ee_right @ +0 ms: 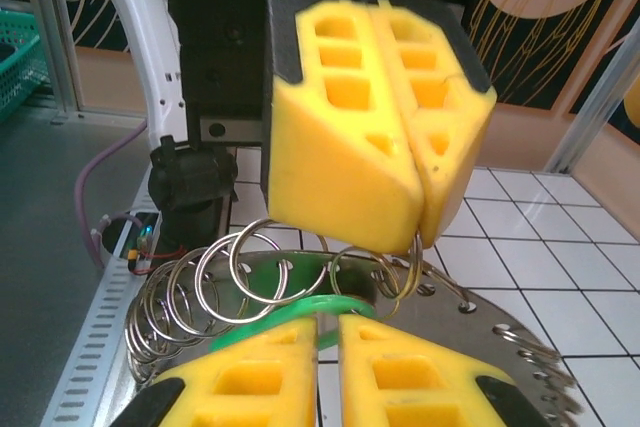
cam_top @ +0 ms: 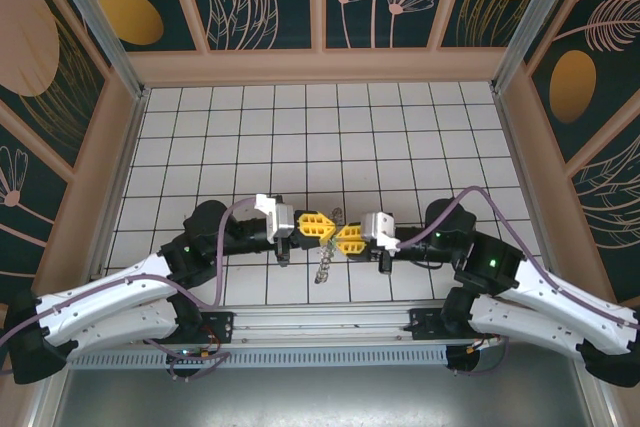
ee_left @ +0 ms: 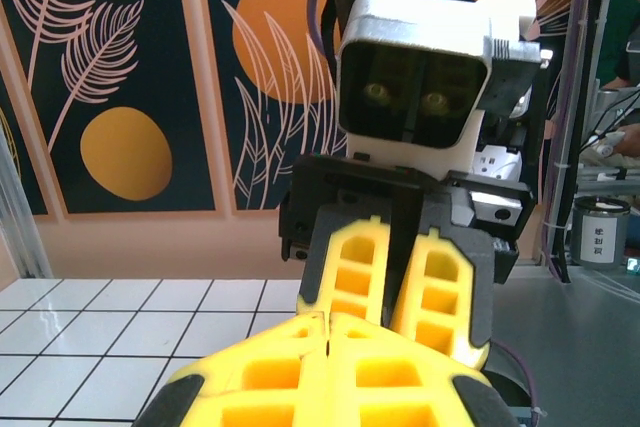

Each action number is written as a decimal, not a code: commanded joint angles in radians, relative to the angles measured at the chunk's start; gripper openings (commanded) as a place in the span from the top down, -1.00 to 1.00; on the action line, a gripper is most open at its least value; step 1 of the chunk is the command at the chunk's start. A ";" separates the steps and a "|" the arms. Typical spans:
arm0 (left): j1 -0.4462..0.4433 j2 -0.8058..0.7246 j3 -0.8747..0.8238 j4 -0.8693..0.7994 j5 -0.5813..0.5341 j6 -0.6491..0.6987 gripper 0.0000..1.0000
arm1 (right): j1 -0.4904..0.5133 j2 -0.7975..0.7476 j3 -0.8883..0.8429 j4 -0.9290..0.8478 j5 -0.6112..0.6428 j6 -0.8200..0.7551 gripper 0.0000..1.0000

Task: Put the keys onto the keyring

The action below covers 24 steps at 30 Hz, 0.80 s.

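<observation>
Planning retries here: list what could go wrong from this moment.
1. The green key sits at the very tips of the right gripper, whose fingers stand slightly apart; it may drop.
2. The ring chain dangles from the left gripper, pinched shut, and could swing or slip free.

Soft, even light from above keeps the white tiled surface (cam_top: 400,137) bright, with no glare and only faint shadows under the arms at its near edge. Above the surface, the keyring (ee_right: 250,272) catches small glints. Close to each wrist lens the yellow fingers (ee_left: 250,392) blur; the overhead view bows slightly at its corners.
</observation>
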 commanded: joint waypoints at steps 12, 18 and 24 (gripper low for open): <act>0.005 0.002 0.037 0.060 0.034 0.011 1.00 | 0.008 -0.085 -0.032 0.111 0.088 0.093 0.49; 0.005 0.018 0.040 0.075 0.053 0.009 1.00 | 0.008 -0.035 -0.029 0.131 0.071 0.105 0.47; 0.005 0.014 0.034 0.080 0.058 0.008 1.00 | 0.007 -0.016 -0.038 0.139 0.080 0.117 0.46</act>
